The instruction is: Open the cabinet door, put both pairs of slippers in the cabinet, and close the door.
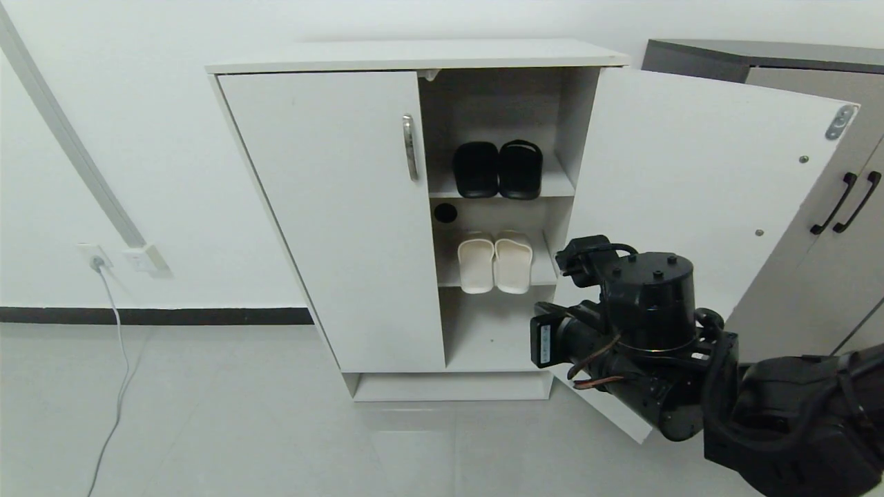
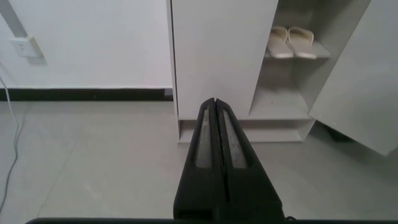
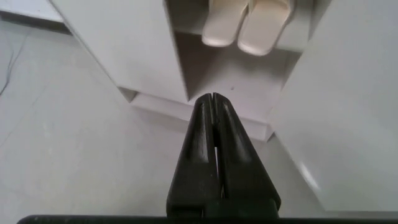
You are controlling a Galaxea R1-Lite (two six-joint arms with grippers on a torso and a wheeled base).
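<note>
Both empty, fingers pressed together: black left gripper (image 2: 214,101) and black right gripper (image 3: 213,96). Next out, the open white flat-panel cabinet door (image 1: 690,193), right of head frame. Probably light, stiff and slick, so push its free edge. Farther in, centre frame: cream foam slippers (image 1: 494,261) on the middle shelf, black rubber slippers (image 1: 497,169) above.

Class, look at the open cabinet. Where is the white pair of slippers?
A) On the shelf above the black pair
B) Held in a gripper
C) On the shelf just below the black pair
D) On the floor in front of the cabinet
C: the white slippers lie inside the cabinet, one shelf beneath the black slippers.
</note>
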